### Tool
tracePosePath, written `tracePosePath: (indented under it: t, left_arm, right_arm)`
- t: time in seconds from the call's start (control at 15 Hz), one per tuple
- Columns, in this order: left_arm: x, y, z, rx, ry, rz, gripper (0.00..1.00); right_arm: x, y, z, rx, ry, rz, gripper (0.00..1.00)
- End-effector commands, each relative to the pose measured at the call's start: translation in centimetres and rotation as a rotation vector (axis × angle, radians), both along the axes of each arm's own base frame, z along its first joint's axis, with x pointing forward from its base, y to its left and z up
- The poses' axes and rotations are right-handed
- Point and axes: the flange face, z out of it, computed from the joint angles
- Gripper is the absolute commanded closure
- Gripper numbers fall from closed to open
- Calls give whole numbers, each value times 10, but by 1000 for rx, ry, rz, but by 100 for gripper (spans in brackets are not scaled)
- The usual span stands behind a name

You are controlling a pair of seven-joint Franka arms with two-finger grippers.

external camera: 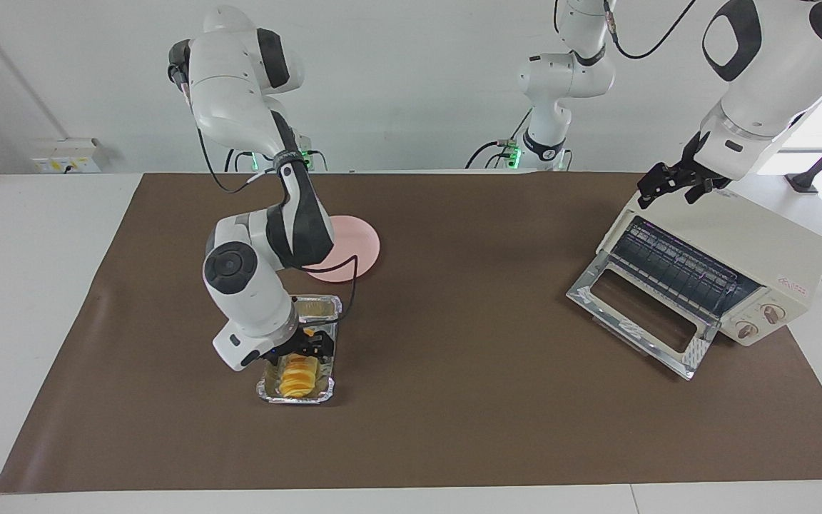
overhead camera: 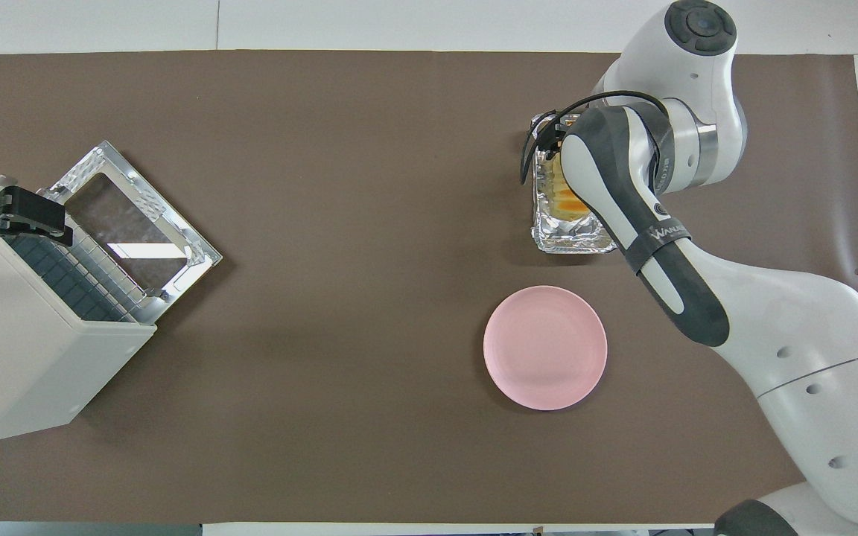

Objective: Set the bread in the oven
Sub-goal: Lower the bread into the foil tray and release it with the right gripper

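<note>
The bread (external camera: pixel 297 378), a golden-yellow ridged loaf, lies in a silver foil tray (external camera: pixel 320 307) toward the right arm's end of the table. My right gripper (external camera: pixel 309 348) is above the tray, over the loaf. In the overhead view the right arm hides most of the bread (overhead camera: pixel 567 202) and the gripper. The cream-white oven (external camera: pixel 760 250) stands at the left arm's end with its glass door (external camera: pixel 639 314) dropped open and the wire rack showing. My left gripper (external camera: pixel 675 187) hangs open and empty just over the oven's top edge and shows in the overhead view (overhead camera: pixel 42 216) too.
A pink round plate (external camera: pixel 357 246) lies empty beside the tray, nearer to the robots; it also shows in the overhead view (overhead camera: pixel 545 347). A brown mat (external camera: pixel 454 400) covers the table. The oven (overhead camera: pixel 19 342) and its door (overhead camera: pixel 138 216) sit at an angle.
</note>
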Motion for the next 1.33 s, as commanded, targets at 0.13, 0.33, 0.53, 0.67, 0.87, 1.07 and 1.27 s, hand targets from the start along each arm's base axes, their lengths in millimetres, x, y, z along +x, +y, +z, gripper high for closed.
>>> tracePosePath:
  t: [0.13, 0.33, 0.53, 0.67, 0.87, 1.07, 1.27]
  left_arm:
    - [1, 3, 3, -15, -7, 4, 0]
    - [1, 3, 3, -15, -7, 4, 0]
    - [1, 3, 3, -15, -7, 4, 0]
    - [1, 3, 3, -15, -7, 5, 0]
    - [1, 3, 3, -15, -7, 4, 0]
    - [1, 3, 3, -15, -7, 4, 0]
    - [1, 3, 3, -15, -7, 4, 0]
  right_arm:
    - [-3, -44, 15, -37, 23, 79, 0]
    - [-7, -63, 3, -55, 37, 139, 0]
    - [-27, -67, -25, -57, 5, 148, 0]
    - [-38, -69, -42, -58, -19, 148, 0]
    - [-44, -67, -47, -59, -11, 152, 12]
    - [-44, -66, -47, -58, -11, 145, 100]
    - [-43, -60, -45, -56, -20, 138, 100]
